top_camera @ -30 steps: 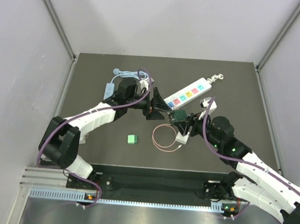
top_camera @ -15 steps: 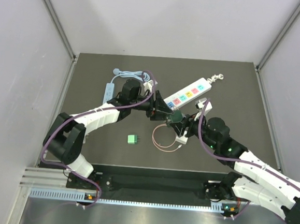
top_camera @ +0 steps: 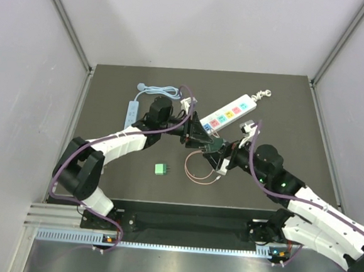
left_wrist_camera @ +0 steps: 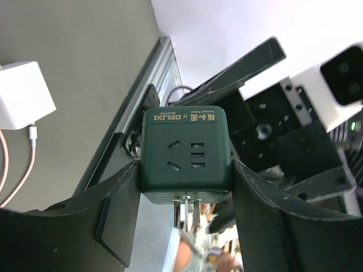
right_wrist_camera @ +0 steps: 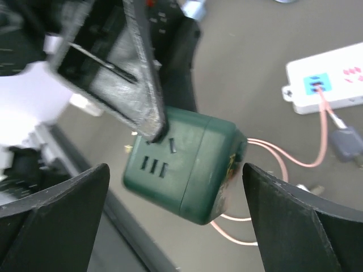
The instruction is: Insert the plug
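Dark table (top_camera: 290, 119) with power strip (top_camera: 228, 113)

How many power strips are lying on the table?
2. A white power strip with coloured sockets lies at the far centre; a pale blue power strip lies at the far left. Others may be hidden.

Pale grey walls (top_camera: 197, 24) enclose a dark table (top_camera: 289, 138), evenly lit.

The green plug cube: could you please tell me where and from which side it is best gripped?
Take the green plug cube by the two flat, parallel walls flanking its socket face, closing in from either side as the left gripper does; that leaves the prongs uncovered for insertion.
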Action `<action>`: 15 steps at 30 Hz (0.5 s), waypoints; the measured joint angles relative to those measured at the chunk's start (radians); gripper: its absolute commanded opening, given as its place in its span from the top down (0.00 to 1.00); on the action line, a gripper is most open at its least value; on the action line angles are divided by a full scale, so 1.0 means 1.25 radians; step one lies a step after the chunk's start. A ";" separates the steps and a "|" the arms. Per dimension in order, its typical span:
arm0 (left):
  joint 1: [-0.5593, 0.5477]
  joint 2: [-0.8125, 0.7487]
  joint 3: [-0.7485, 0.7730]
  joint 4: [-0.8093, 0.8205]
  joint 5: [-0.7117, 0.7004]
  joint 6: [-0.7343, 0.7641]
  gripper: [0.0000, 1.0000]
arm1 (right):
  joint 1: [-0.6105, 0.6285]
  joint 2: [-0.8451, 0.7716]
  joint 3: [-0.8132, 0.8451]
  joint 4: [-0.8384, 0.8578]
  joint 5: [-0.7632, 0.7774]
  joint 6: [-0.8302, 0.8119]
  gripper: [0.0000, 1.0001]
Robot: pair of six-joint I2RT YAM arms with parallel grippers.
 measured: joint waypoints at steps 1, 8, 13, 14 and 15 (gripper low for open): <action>-0.001 -0.002 0.000 0.001 0.011 0.009 1.00 | -0.002 -0.017 0.000 -0.006 -0.016 0.009 0.00; -0.001 -0.065 0.018 -0.004 0.077 0.097 1.00 | -0.089 -0.104 0.000 0.004 -0.229 0.085 0.00; -0.003 -0.125 0.018 0.005 0.110 0.133 1.00 | -0.168 -0.095 0.001 0.043 -0.401 0.164 0.00; -0.005 -0.135 0.018 0.006 0.115 0.139 1.00 | -0.175 -0.097 0.001 0.048 -0.424 0.178 0.00; -0.007 -0.143 0.018 0.007 0.117 0.143 1.00 | -0.181 -0.099 0.002 0.055 -0.444 0.189 0.01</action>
